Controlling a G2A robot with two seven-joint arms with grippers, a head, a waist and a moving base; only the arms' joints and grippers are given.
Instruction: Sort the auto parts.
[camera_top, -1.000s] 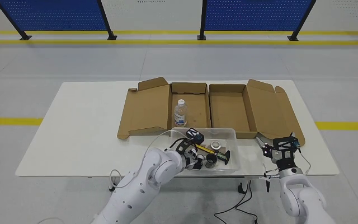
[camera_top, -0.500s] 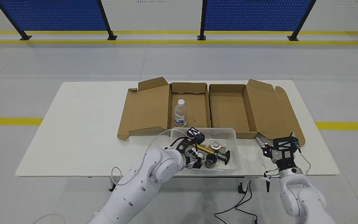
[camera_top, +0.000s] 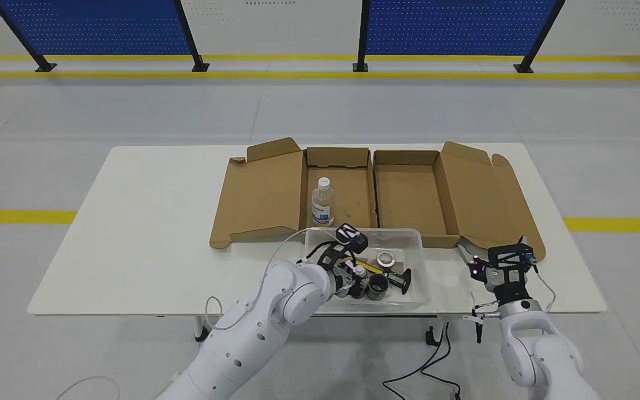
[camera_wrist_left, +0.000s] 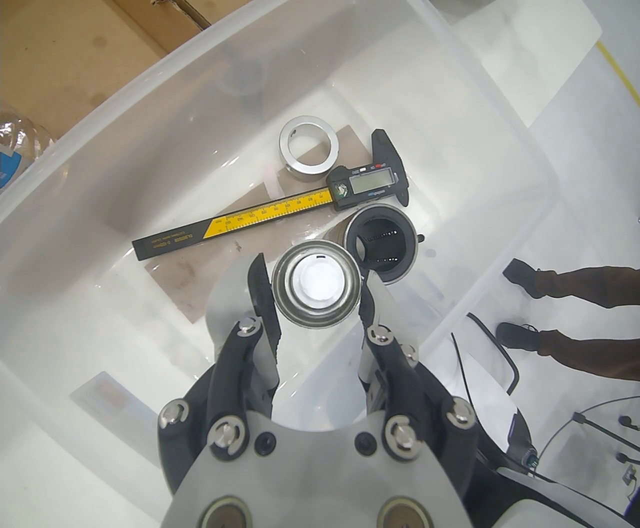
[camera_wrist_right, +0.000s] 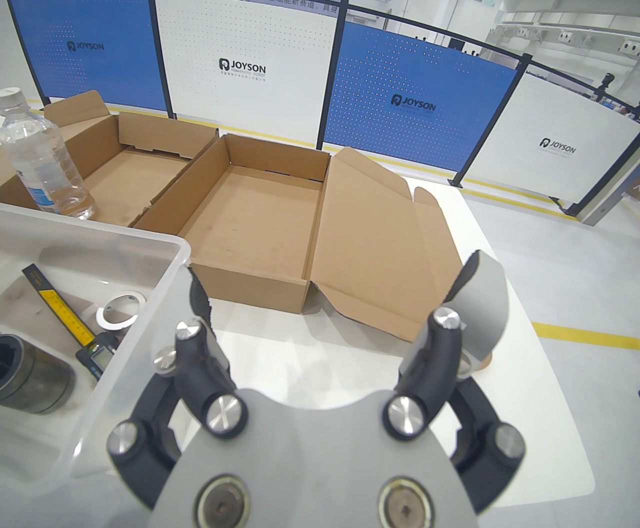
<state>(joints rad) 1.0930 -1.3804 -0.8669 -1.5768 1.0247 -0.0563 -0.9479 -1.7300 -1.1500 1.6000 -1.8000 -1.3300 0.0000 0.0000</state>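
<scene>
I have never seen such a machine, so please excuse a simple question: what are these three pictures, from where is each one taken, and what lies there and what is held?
This is a robot with two arms at a white table. The top picture looks down from a camera above its arms; the other two come from a camera on each wrist. On the table lie two open cardboard boxes, a water bottle standing in one, and a clear plastic bin. In the bin are a caliper, a metal ring and a dark sleeve. The left arm's jaws are closed on a metal cylinder inside the bin. The right arm's jaws are open, holding nothing, beside the bin.
</scene>
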